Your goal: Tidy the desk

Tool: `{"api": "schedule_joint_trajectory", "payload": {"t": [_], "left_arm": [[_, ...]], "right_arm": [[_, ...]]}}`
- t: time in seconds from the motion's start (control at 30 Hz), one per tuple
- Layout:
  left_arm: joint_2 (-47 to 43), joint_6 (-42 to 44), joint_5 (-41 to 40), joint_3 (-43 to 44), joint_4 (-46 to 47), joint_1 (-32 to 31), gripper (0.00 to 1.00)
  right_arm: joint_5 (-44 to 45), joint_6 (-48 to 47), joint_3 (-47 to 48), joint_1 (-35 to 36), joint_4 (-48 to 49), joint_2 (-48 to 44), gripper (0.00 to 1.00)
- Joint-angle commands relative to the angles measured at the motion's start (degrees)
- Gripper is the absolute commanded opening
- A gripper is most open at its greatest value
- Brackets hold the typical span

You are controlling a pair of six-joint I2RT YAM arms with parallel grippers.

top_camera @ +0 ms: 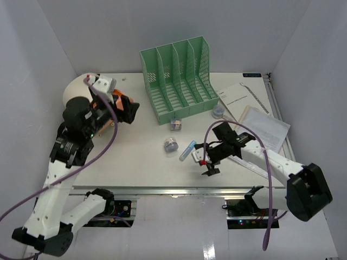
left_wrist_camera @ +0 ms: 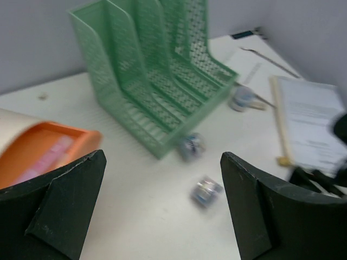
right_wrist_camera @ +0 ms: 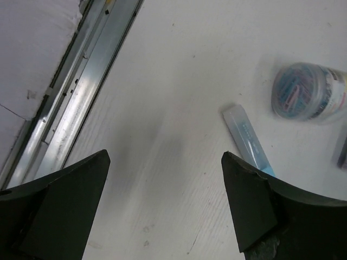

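Note:
The desk (top_camera: 138,157) is a white tabletop with a metal rail (top_camera: 179,190) along its front edge. On it lie a pale blue tube (top_camera: 187,149), a round clear tub of clips (top_camera: 171,144), a small clip box (top_camera: 175,125) and a little jar (top_camera: 218,111). My left gripper (top_camera: 128,110) hovers open at the left, next to an orange box (top_camera: 116,99), with nothing between its jaws (left_wrist_camera: 162,211). My right gripper (top_camera: 204,158) is open and empty, low over bare desk just right of the tube (right_wrist_camera: 246,140); in the right wrist view (right_wrist_camera: 165,208) the tub (right_wrist_camera: 303,92) lies beyond it.
A green mesh file rack (top_camera: 176,78) stands at the back middle (left_wrist_camera: 157,70). Papers and a booklet (top_camera: 255,111) lie at the right. A cream rounded object (top_camera: 73,89) sits at the far left behind the orange box (left_wrist_camera: 43,157). White walls close in the sides.

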Motion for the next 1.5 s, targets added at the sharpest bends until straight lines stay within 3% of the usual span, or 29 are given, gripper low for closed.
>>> {"api": "schedule_joint_trajectory", "payload": {"t": [0.0,0.13,0.23,0.4,0.47,0.67,0.77,0.93,1.1,1.3,1.47], "left_arm": [[-8.52,-16.35,22.92,-12.29,-0.35,0.07,0.98],[-18.09,-24.86,25.77,-25.52,2.17,-0.02,0.98],[-25.60,-29.82,25.81,-34.25,3.85,0.01,0.98],[-30.26,-34.29,26.32,-40.71,4.73,0.07,0.98],[-30.94,-35.30,26.82,-42.15,5.81,-0.02,0.98],[-30.23,-36.69,29.40,-44.73,7.87,0.00,0.98],[-29.15,-36.91,31.20,-46.21,10.88,0.07,0.98],[-25.49,-40.83,34.11,-52.50,21.26,-0.02,0.98],[-24.00,-48.23,33.87,-60.83,32.19,-0.37,0.98],[-19.67,-58.38,29.89,-70.71,56.96,-1.67,0.90],[-6.09,-61.76,25.87,-70.20,71.24,-5.55,0.87]], "right_arm": [[9.73,-10.09,5.05,4.29,6.24,8.95,0.91],[10.21,-9.60,12.54,4.92,6.16,19.16,0.99],[11.34,-9.51,16.09,5.26,5.14,23.14,0.90],[13.15,-9.25,19.09,5.32,5.01,27.77,0.87],[14.07,-9.58,20.59,5.32,3.84,29.28,0.81],[16.01,-11.09,25.77,5.32,-4.22,36.38,0.48],[17.52,-11.27,25.14,5.40,-4.29,36.89,0.40],[18.40,-10.84,23.31,5.32,-3.95,37.16,0.40],[19.82,-6.62,23.23,4.53,-3.21,37.66,0.18],[7.01,5.56,24.98,-0.27,-3.15,32.17,0.08],[1.27,16.91,20.98,-0.25,0.94,24.18,0.08]]}}
